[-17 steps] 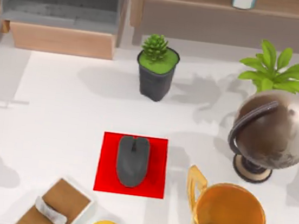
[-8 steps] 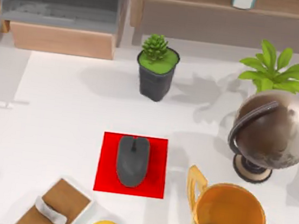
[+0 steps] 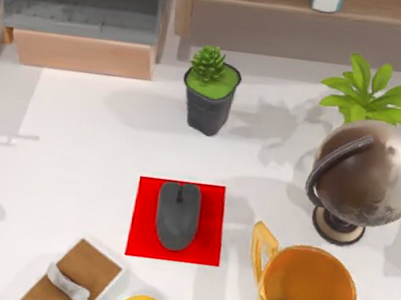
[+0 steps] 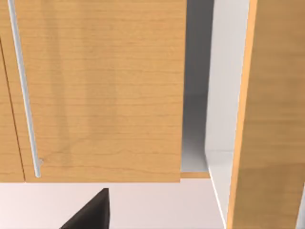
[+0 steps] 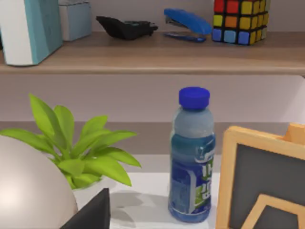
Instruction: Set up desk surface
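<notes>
White and broad, the desk surface (image 3: 76, 149) spreads below my overhead camera; a grey mouse (image 3: 177, 215) lies on a red mat (image 3: 209, 224) at its middle; behind them stands a succulent in a dark pot (image 3: 210, 91); to the right, a globe (image 3: 365, 177) and a gold trophy cup (image 3: 307, 293); my left wrist camera faces a light-wood cabinet door (image 4: 100, 90); my right wrist camera sees a blue-capped bottle (image 5: 192, 157) beside a leafy plant (image 5: 81, 148); whether either gripper's fingers are apart or together I cannot tell.
</notes>
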Tool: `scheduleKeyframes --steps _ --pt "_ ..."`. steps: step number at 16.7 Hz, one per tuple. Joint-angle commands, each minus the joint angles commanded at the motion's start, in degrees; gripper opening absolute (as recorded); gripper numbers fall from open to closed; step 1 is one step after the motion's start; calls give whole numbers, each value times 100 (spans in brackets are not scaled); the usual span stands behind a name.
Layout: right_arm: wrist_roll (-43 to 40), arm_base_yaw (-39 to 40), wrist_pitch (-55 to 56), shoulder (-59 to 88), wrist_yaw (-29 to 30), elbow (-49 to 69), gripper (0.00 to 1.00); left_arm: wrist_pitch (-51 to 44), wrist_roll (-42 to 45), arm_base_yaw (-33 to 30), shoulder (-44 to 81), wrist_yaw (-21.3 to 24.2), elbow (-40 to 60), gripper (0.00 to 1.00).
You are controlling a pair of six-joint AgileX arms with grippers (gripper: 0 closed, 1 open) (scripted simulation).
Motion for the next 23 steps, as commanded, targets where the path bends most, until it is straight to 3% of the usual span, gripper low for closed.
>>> scheduleKeyframes --steps 2,15,23 --pt "0 0 0 0 0 0 100 0 0 0 0 0 0 100" --pt "0 0 0 0 0 0 100 0 0 0 0 0 0 2" --pt "0 0 0 0 0 0 100 0 0 0 0 0 0 0"
